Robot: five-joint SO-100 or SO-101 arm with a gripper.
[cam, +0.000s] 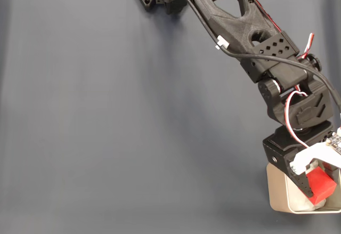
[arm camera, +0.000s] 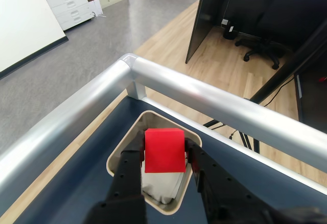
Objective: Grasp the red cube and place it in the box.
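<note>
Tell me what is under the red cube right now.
In the wrist view the red cube, gripped between the gripper fingers, sits over the box. Below it shows the box's pale lining; the cube and fingers cover the rest of the floor.

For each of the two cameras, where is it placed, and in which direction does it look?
Fixed view: sits above, looks straight down on the dark table; shows the black arm reaching from the top edge to the lower right.
Wrist view: rides on the arm, looks forward and down past the gripper toward the table's metal rail and an office floor.
Both show the red cube held over the box.
</note>
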